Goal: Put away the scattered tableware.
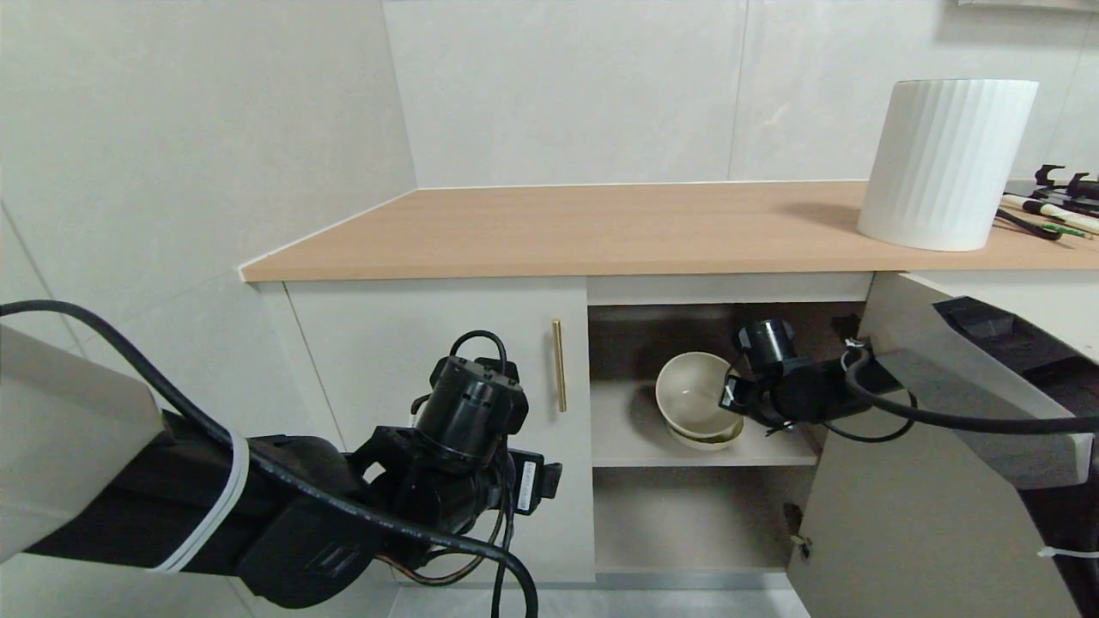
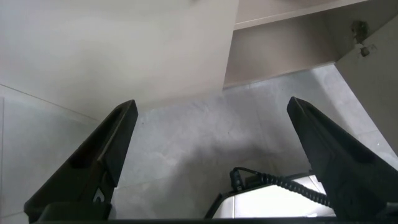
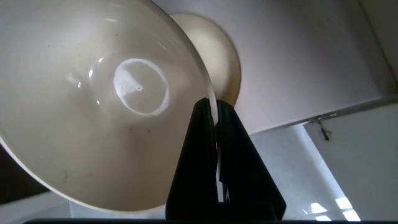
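Left arm low in front of the shut cabinet door (image 1: 412,335). The left claw (image 2: 211,118) points at the floor, spread wide, holding nothing. Tilted bowl (image 1: 691,396) is inside the open cabinet, over another dish (image 1: 708,439) on the shelf (image 1: 618,433). Right arm level, wrist inside the cabinet, right claw (image 1: 731,396) pinched on the bowl's rim. White canister (image 1: 944,163) on the bench (image 1: 558,227).

No text, label or number is legible.

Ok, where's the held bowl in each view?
Head view: bowl tilted inside the open cabinet, at the right gripper.
Left wrist view: not in it.
Right wrist view: bowl close up, rim pinched by the fingers.
Shared landmark: the open door's lower hinge.
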Controlling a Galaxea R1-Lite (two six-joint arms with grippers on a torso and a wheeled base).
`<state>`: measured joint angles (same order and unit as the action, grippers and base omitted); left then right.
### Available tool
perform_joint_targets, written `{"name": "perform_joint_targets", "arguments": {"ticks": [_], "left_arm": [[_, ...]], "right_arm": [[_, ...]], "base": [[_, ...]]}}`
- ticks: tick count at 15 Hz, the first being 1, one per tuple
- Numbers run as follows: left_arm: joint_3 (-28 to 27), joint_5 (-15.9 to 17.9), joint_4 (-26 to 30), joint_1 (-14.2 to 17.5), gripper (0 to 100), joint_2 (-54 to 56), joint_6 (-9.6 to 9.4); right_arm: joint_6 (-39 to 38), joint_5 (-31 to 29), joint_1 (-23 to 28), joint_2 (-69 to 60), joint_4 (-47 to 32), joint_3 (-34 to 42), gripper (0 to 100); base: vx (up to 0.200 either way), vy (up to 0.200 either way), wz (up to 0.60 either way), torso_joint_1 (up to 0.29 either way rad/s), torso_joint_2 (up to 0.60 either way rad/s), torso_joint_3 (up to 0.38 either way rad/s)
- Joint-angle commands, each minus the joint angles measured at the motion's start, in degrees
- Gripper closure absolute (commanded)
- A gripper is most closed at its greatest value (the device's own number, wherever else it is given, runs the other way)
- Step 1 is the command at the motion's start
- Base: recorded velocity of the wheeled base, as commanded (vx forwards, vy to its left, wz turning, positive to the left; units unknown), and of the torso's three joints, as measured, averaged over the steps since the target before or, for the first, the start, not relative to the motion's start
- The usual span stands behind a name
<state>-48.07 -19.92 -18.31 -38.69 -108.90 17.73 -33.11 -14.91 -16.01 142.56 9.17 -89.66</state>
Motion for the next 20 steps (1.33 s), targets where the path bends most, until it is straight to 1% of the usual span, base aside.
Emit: {"name": "perform_joint_targets", "arguments": {"ticks": [1, 6, 9, 12, 20], "left_arm": [[0.08, -0.03, 0.03, -0.07, 0, -0.09, 0.03], [-0.01, -0.03, 0.03, 0.02, 0, -0.09, 0.03], [0.08, -0.03, 0.03, 0.02, 0, -0.09, 0.03], [0.08, -0.03, 0.03, 0.02, 0, -0.09, 0.03], [0.08, -0.12, 0.03, 0.02, 0, 0.0, 0.03]], "right_arm": [[0.06, -0.03, 0.1, 2.11, -0.03, -1.39, 100], [0.33, -1.0, 1.5, 4.22, -0.29, -3.85, 100], [0.5, -1.0, 1.68, 4.48, -0.29, -4.03, 100], [0.41, -1.0, 2.03, 4.84, -1.61, -5.35, 100], [0.41, -1.0, 2.03, 5.01, -1.7, -5.52, 100]], "base": [[0.0, 0.0, 0.0, 0.0, 0.0, 0.0], [0.0, 0.0, 0.0, 0.0, 0.0, 0.0], [0.0, 0.0, 0.0, 0.0, 0.0, 0.0], [0.0, 0.0, 0.0, 0.0, 0.0, 0.0], [0.0, 0.0, 0.0, 0.0, 0.0, 0.0]]}}
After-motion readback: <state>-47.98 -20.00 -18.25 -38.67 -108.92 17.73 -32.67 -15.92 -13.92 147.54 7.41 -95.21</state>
